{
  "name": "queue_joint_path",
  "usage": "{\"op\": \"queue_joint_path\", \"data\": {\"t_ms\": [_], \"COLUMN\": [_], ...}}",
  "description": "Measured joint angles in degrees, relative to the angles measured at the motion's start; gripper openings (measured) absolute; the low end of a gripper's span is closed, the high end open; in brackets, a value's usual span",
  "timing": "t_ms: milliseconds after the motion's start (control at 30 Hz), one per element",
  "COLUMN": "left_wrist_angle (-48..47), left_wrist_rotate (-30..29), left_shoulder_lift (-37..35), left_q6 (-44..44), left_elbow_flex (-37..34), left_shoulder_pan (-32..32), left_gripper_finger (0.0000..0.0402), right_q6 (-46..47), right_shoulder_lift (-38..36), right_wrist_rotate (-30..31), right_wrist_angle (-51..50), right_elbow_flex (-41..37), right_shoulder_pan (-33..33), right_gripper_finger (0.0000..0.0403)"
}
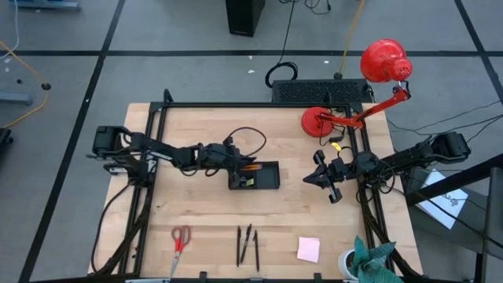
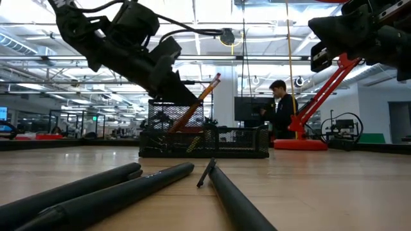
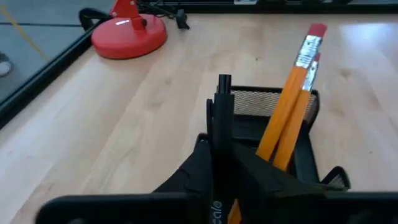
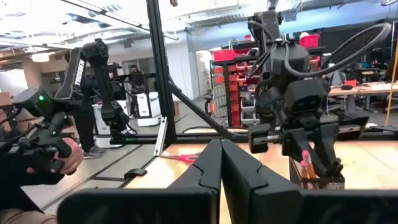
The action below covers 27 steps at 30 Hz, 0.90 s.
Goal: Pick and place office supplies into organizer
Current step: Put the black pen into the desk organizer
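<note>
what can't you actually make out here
- Organizer contents: in the high view the left pincer covers one end; the small items are too tiny.
- Pen lower end: left wrist view, hidden between that pincer's fingers.
- Sticky-note pad and scissors: absent from the low view.

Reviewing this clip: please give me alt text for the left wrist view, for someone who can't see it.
The left gripper holds a black pen upright between its dark fingers, over the black mesh organizer on the wooden table. Two orange pencils lean in the organizer, erasers up, and a red lamp base sits farther off.
</note>
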Motion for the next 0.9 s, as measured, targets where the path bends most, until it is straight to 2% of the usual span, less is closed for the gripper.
{"op": "queue_joint_path", "data": {"t_ms": [300, 467, 600, 733, 800, 900], "left_wrist_angle": [-0.21, -1.47, -4.19, -18.45, -26.99, -40.57], "left_wrist_rotate": [1.11, 0.89, -1.07, -6.57, -8.87, -15.01], "left_shoulder_lift": [-0.54, -3.0, -8.6, -14.94, -16.85, -17.45], "left_q6": [0.75, 2.63, 3.0, 1.75, 1.38, -4.17], "left_elbow_flex": [-0.11, -0.28, -0.25, 3.3, 7.13, 13.67], "left_shoulder_pan": [-0.03, -0.31, -1.21, -4.69, -8.22, -14.67], "left_gripper_finger": [0.0153, 0.0173, 0.017, 0.0151, 0.0136, 0.0111], "right_q6": [-0.02, -0.02, -0.02, -0.12, -0.4, -0.46], "right_shoulder_lift": [0.0, 0.0, 0.0, 0.0, 0.02, 0.02], "right_wrist_rotate": [-0.03, -0.06, -0.05, -0.07, -0.07, -0.07], "right_wrist_angle": [-0.12, -0.11, -0.09, 0.06, -0.09, -0.35], "right_elbow_flex": [0.02, 0.0, 0.0, 0.0, 0.0, 0.02], "right_shoulder_pan": [0.0, 0.0, 0.0, 0.0, 0.0, 0.0], "right_gripper_finger": [0.0004, 0.0004, 0.0004, 0.0004, 0.0004, 0.0004]}}
